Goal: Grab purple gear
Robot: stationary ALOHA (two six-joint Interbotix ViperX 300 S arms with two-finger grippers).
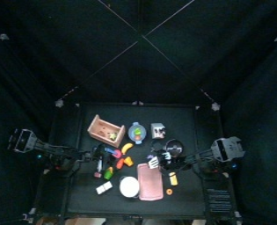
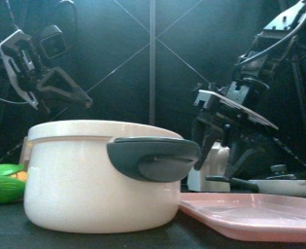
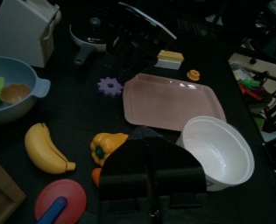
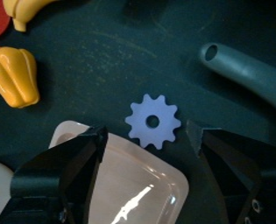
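The purple gear is a small toothed disc lying flat on the black table, just off the corner of the pink tray. My right gripper hovers over it, open, one jaw on each side of the gear and not touching it. In the left wrist view the gear lies beside the pink tray, under the right arm. My left gripper rests shut and empty at the table's left, away from the gear. The front view shows the right gripper low behind the tray.
Around the gear are an orange pepper, a banana and a grey pan handle. A white bowl sits by the tray, a blue bowl further off. A white pot blocks the front view.
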